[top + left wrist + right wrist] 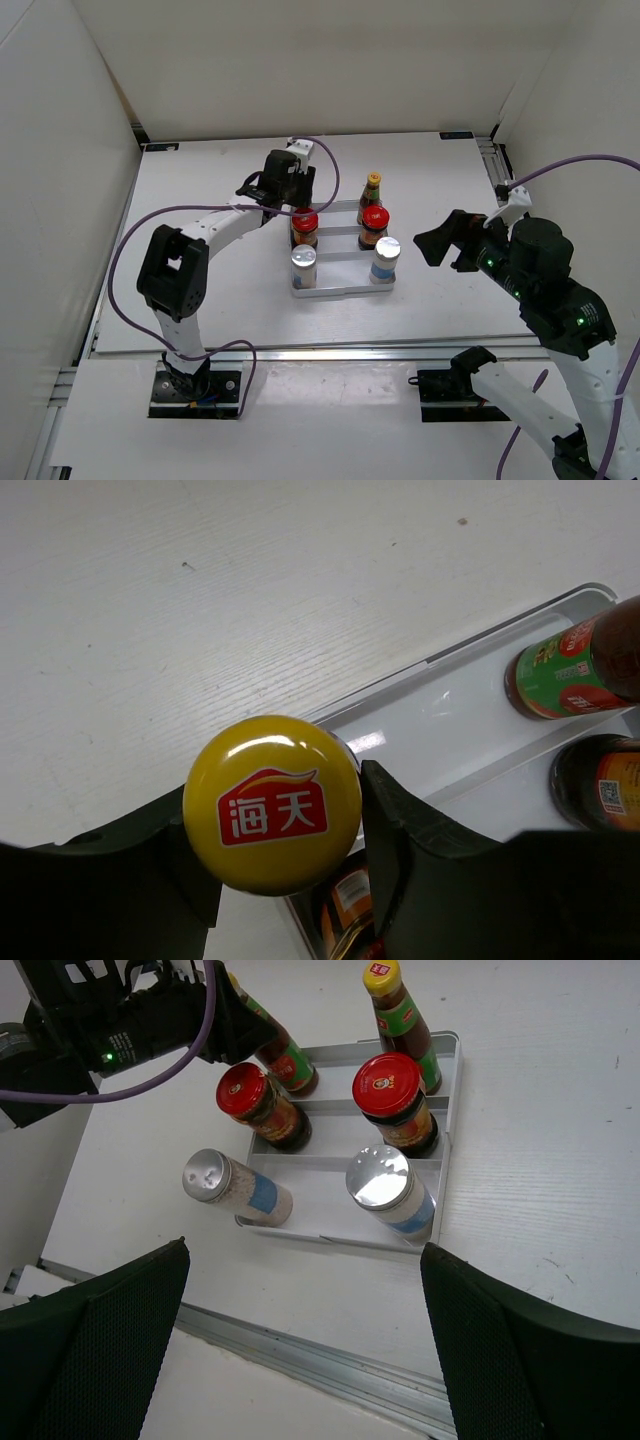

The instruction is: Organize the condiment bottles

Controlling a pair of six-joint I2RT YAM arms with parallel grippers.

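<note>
White bench, plain walls. Left claw clamped on yellow-capped sauce bottle at tray back-left corner, base possibly seated, hard to tell. Right claw wide, empty, beside tray. Second sauce bottle, red-lid jars, shakers inside tray.

Colours: the yellow cap is carrying a red logo with white characters. The sauce bottles at the tray's 12 o'clock are showing dark red with green labels. The jars are wearing red lids and orange labels over dark glass. The shakers at 6 o'clock are showing silver tops and white-and-blue labels. The tray and the surface are reading white. The right tool is showing black mesh.
</note>
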